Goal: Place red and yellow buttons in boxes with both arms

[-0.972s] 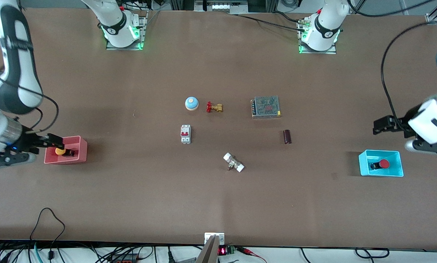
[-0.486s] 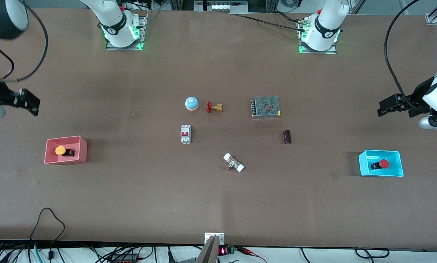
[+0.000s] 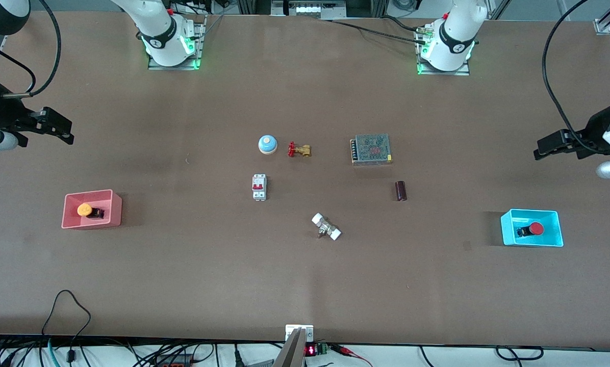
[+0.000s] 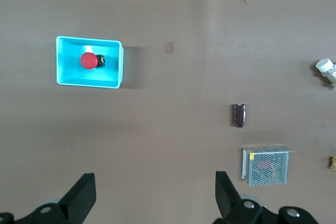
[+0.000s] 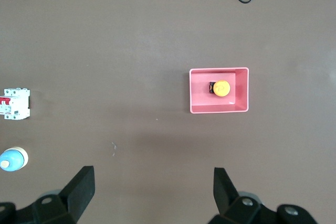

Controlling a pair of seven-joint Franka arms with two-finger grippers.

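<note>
Both buttons sat in their boxes.
Your yellow button lay in the pink box, the red button in the cyan box; your left gripper and right gripper hung spread above bare table.

A: The surface looks matt brown, like smooth board, with no shine.

B: And the boxes?

A: Smooth plastic, both the pink box and the cyan box. The yellow button and red button have slightly glossy plastic caps on black bodies.

B: Any metal?

A: The power supply has a perforated metal cover; the valve looks like brass. The breaker is white plastic.
</note>
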